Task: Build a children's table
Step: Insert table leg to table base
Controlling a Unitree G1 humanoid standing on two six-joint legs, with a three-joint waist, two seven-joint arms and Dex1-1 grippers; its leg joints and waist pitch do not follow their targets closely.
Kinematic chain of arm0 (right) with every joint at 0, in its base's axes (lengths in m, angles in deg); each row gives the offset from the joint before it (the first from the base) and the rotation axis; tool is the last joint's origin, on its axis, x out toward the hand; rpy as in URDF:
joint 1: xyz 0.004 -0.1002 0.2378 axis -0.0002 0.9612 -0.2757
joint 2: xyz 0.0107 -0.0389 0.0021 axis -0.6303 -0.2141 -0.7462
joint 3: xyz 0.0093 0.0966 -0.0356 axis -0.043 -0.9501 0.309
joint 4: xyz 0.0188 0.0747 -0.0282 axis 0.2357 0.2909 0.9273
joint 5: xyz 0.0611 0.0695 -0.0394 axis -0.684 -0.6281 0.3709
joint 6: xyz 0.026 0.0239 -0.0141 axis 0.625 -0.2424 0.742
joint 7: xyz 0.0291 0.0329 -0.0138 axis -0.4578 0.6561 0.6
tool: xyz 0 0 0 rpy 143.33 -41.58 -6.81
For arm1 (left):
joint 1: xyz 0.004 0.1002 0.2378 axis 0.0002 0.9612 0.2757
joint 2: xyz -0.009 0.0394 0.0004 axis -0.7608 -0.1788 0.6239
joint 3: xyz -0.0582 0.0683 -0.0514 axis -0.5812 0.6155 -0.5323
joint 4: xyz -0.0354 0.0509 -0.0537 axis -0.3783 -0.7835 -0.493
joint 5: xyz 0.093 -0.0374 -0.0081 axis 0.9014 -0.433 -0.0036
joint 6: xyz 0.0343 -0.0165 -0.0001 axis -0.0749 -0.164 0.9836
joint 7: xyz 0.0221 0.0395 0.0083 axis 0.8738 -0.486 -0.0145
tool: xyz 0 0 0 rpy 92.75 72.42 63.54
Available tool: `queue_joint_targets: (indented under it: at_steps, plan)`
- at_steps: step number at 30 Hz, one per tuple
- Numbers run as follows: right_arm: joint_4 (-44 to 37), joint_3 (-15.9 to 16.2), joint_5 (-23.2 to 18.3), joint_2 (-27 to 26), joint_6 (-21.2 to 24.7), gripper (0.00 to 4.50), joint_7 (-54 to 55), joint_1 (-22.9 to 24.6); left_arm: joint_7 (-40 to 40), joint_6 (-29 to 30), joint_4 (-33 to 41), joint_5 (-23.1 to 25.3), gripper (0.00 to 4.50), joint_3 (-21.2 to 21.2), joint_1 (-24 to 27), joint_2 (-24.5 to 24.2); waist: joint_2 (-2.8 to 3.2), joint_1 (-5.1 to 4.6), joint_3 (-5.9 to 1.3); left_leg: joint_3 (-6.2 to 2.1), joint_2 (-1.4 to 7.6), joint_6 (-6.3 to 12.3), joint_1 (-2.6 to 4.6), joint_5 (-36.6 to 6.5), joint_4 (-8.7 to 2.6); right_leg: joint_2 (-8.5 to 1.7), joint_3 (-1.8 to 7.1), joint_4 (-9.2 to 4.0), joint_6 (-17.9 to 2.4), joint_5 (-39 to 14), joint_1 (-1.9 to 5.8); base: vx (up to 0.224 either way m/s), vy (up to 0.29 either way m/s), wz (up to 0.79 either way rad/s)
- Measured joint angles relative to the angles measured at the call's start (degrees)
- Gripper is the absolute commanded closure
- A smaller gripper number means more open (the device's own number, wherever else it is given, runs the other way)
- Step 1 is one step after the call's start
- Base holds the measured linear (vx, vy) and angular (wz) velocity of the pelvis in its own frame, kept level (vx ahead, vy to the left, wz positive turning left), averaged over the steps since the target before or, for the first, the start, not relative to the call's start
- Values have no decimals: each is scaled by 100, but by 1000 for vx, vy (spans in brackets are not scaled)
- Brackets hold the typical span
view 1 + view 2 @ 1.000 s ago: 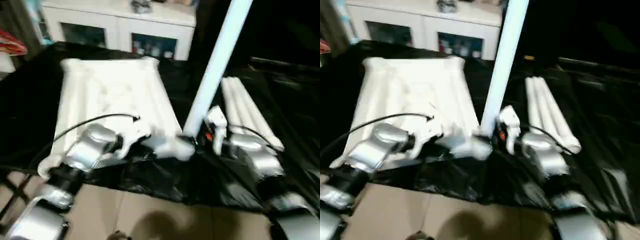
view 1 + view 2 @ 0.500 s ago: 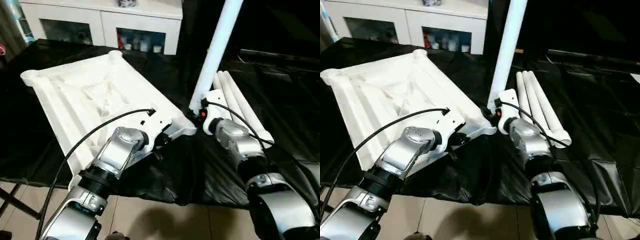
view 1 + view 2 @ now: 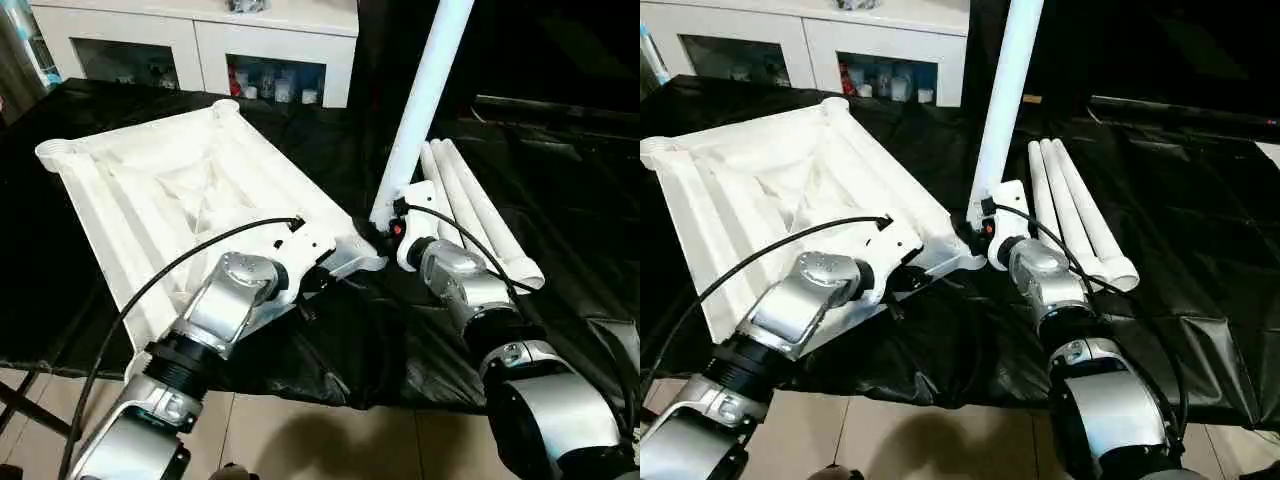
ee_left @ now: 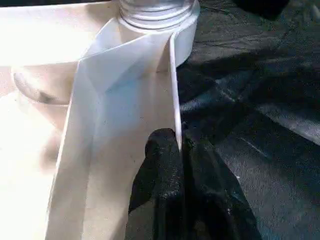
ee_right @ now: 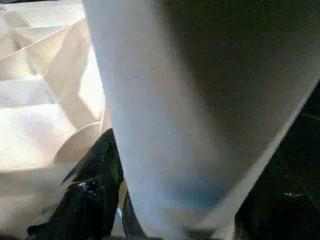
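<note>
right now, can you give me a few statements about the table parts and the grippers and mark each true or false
1. The table top lies with its ribbed underside up. True.
2. Four legs lie loose on the black sheet. False: three loose legs lie there; a fourth leg stands upright at the top's near corner.
3. The left gripper is pinched on the top's thin edge wall. True.
4. The upright leg stands at the far corner by the cabinet. False: it is at the near corner, by the right gripper.
5. The loose legs lie on the robot's right of the top. True.
</note>
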Motion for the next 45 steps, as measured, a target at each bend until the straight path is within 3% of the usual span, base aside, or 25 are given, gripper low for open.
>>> queue_joint_targets:
  at_steps: [3, 11, 21, 26, 27, 33, 39, 45]
  plan:
    - [-5, 12, 0, 34, -2, 78, -197, 51, -129, -98, 14, -18, 450, 7, 1, -84, 18, 18, 12, 0, -1, 0, -5, 0, 0, 0, 0, -1, 0, 0, -3, 0, 0, 0]
    - [-329, 246, 23, 388, -20, 78, -1320, 440, -769, -559, 52, -97, 450, 88, 44, -450, 50, 169, 32, -1, 0, 3, -55, -1, 12, -2, -5, -4, -1, 1, -28, 0, 0, 0]
    - [-1430, 590, -102, 1067, 85, 78, -3122, 1116, -2047, -1239, 3, -405, 450, 165, 108, -1047, 77, 337, 49, -2, 2, 6, -62, -2, 31, -4, -6, 10, 0, 1, -30, 0, 0, 0]
    - [-1928, 751, -128, 1297, 206, 78, -3703, 1409, -2437, -1522, 4, -460, 450, 233, 178, -1227, 77, 374, 49, -2, 2, 6, -63, -3, 43, -5, -4, 13, 0, 3, -27, 0, 0, 0]
    - [-1948, 757, -129, 1321, 223, 102, -3775, 1421, -2460, -1546, 3, -470, 450, 250, 187, -1237, 76, 374, 49, -2, 2, 7, -64, -3, 45, -5, -4, 14, 1, 5, -27, 0, 0, 0]
    - [-2508, 962, -152, 1457, 448, 147, -4169, 1703, -2849, -1769, 25, -518, 450, 306, 250, -1457, 75, 388, 48, -4, 5, 6, -62, -2, 52, -5, -5, 20, 1, 6, -26, 0, 0, 0]
    - [-2760, 1046, -208, 1487, 532, 164, -4339, 1838, -3068, -1895, 72, -569, 450, 331, 296, -1592, 74, 407, 47, -4, 5, 7, -62, -3, 59, -5, -4, 24, 1, 6, -25, 0, 0, 0]
    - [-2820, 864, -260, 1305, 620, 165, -4055, 1979, -2943, -1840, -3, -564, 450, 266, 298, -1498, 73, 418, 47, -5, 6, 7, -58, -2, 64, -6, -4, 30, 1, 8, -22, 0, 0, 0]
